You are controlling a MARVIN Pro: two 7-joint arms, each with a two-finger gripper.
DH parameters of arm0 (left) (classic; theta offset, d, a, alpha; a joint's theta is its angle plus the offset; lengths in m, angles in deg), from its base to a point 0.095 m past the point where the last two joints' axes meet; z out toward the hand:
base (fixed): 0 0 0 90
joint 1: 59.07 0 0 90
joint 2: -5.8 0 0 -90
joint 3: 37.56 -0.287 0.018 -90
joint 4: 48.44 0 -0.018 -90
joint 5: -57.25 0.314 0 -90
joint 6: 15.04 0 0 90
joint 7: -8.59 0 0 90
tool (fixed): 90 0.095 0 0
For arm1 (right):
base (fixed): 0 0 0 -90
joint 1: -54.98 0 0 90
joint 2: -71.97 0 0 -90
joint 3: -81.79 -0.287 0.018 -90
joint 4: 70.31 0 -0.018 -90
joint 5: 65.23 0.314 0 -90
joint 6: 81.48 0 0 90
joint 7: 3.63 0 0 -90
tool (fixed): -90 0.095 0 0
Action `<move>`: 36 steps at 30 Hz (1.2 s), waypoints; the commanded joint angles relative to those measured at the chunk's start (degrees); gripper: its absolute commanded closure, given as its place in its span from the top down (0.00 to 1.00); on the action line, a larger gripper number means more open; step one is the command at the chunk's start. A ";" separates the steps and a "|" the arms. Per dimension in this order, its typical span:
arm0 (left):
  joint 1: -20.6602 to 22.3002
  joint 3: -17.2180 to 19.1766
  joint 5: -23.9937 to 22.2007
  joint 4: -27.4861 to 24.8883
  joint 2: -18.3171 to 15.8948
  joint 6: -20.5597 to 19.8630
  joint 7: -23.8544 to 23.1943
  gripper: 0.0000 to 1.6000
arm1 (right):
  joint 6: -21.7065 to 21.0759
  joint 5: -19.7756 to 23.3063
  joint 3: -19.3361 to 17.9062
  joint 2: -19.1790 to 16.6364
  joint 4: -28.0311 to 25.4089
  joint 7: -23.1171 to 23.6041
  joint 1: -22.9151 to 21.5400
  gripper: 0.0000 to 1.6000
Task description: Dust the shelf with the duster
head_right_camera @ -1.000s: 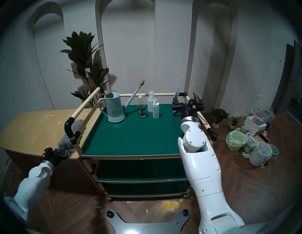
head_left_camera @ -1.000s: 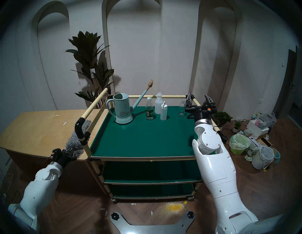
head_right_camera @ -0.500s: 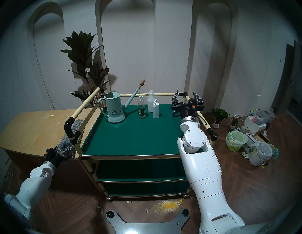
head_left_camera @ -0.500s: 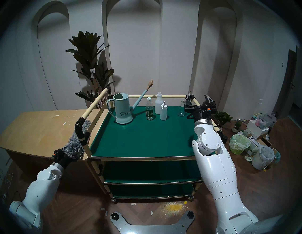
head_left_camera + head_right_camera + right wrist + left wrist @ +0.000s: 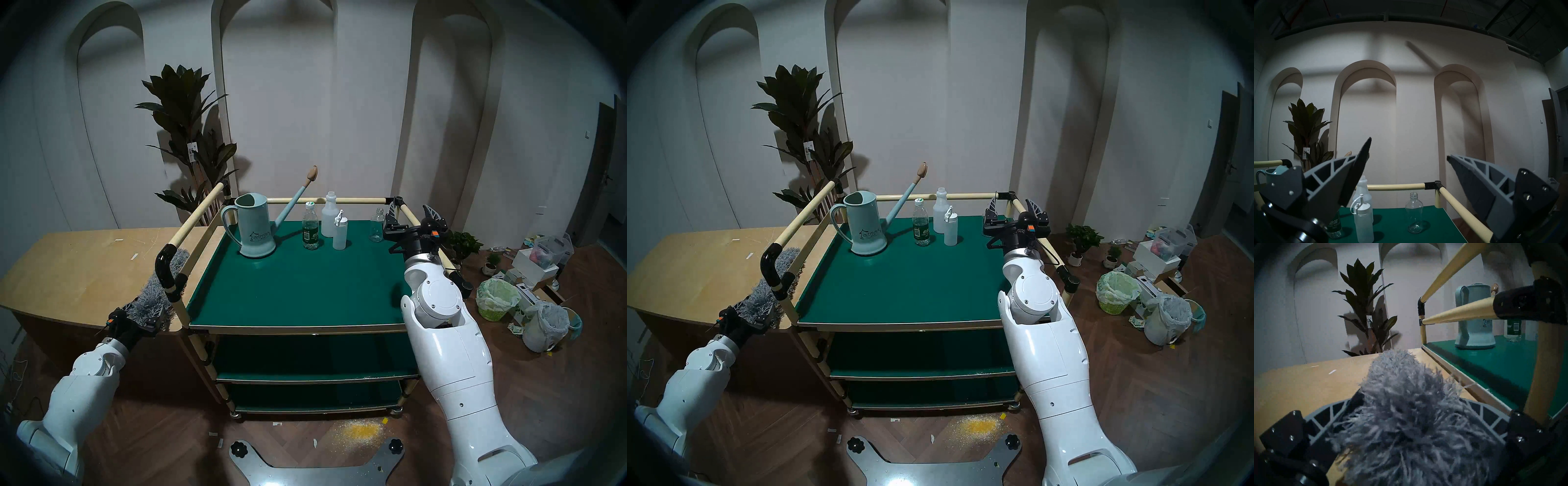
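The dark green shelf (image 5: pixel 288 288) is the top board of a railed cart; it also shows in the head right view (image 5: pixel 898 281) and both wrist views (image 5: pixel 1500 361) (image 5: pixel 1393 220). The grey fluffy duster (image 5: pixel 159 292) (image 5: pixel 762 295) lies on the tan counter (image 5: pixel 84 271) along the cart's left side, partly behind a black rail joint (image 5: pixel 166 271). My left gripper (image 5: pixel 146 314) (image 5: pixel 753 310) (image 5: pixel 1411 399) is open, its fingers on either side of the duster's (image 5: pixel 1407 404) near end; the handle is hidden. My right gripper (image 5: pixel 411 212) (image 5: pixel 1012 207) (image 5: pixel 1408 149) is open and empty over the right rail.
At the shelf's back stand a pale blue watering can (image 5: pixel 254 230), a green-labelled water bottle (image 5: pixel 310 230), two white bottles (image 5: pixel 329 220) and a clear glass bottle (image 5: pixel 376 227). A tall plant (image 5: pixel 190 135) stands behind the counter. Bins and boxes (image 5: pixel 495 298) crowd the floor on the right.
My left gripper has moved forward so its fingers now stand around the duster's near end. My right gripper has dropped a little and drawn slightly back.
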 commanded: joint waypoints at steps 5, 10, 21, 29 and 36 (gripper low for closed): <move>-3.63 2.00 2.24 -7.36 -2.25 -2.14 8.22 1.00 | 0.75 0.93 -0.48 -0.56 -0.80 1.11 -0.61 1.00; -4.84 2.21 3.62 -9.72 -2.43 -3.30 11.35 1.00 | 0.87 1.38 -0.81 -0.77 -0.51 1.49 -0.80 1.00; -8.01 2.66 7.87 -15.76 -3.72 -5.70 18.75 1.00 | 1.08 2.40 -1.60 -1.09 0.40 2.23 -1.29 1.00; -11.66 5.26 8.54 -21.90 -5.32 -6.41 22.26 1.00 | 1.02 3.09 -1.75 -1.24 1.01 2.91 -1.55 1.00; -14.74 8.72 9.44 -25.71 -6.93 -6.90 26.30 1.00 | 0.90 4.00 -1.40 -1.00 1.82 3.80 -2.04 1.00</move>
